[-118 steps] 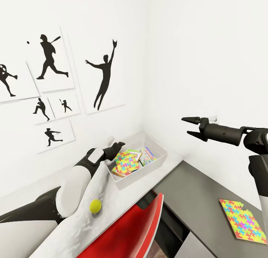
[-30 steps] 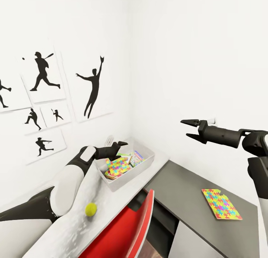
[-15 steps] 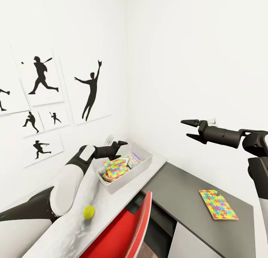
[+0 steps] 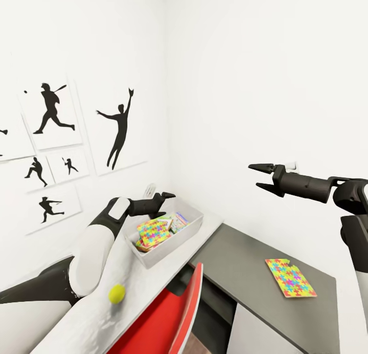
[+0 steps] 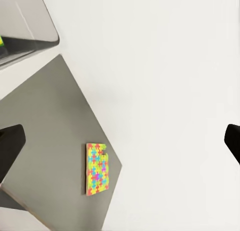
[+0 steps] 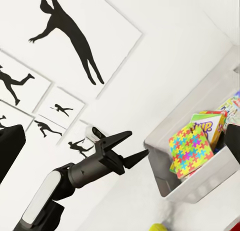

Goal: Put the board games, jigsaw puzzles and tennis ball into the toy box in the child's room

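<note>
Chair back [image 4: 179, 313], red and curved, stood nearest, tucked against the white table [image 4: 102, 318]. On the tabletop just beyond it lay the tennis ball [image 4: 117, 293], beside the left arm. To the right, on the lower dark grey cabinet [image 4: 245, 272], one jigsaw puzzle [image 4: 290, 278] lay flat near the wall. Farther along the table sat the toy box [image 4: 174, 241], holding another jigsaw puzzle [image 4: 152, 233] and printed board games [image 4: 179, 221]. The left gripper [image 4: 162, 199] hung above the box's near end, jaws parted and empty. The right gripper [image 4: 259, 176] hovered high over the cabinet, also spread with nothing between its fingers. Athlete silhouettes [image 4: 118, 129] lined the far wall.
</note>
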